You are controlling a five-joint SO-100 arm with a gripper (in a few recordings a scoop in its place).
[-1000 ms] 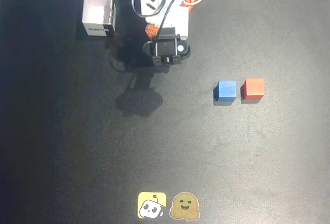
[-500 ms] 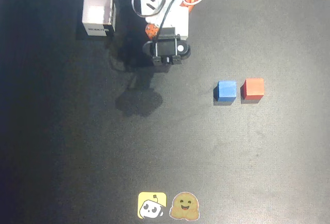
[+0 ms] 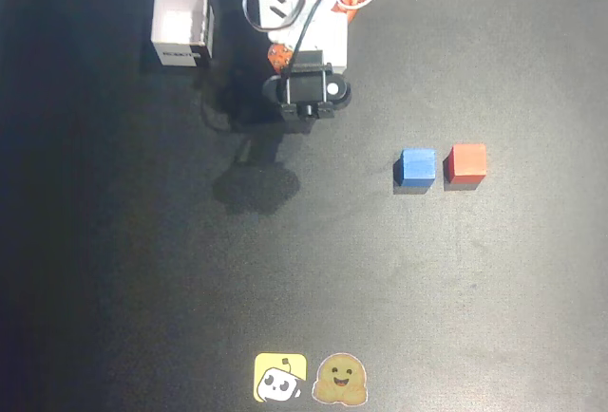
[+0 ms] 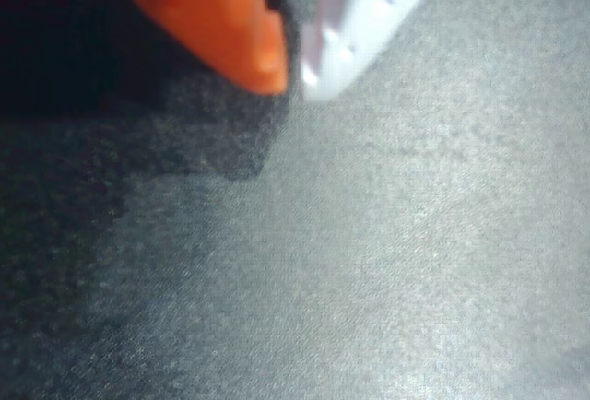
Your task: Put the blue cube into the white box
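Overhead, small matte blue cube (image 3: 417,166) just left of red-orange cube (image 3: 466,162) — far from thin-walled white box (image 3: 181,25); orange-and-white gripper (image 4: 293,73) closed, empty.

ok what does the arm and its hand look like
The arm is mostly white with orange parts, black and white cables looping around it, and a black camera block at the wrist. In the wrist view the hand has one orange finger and one white finger.
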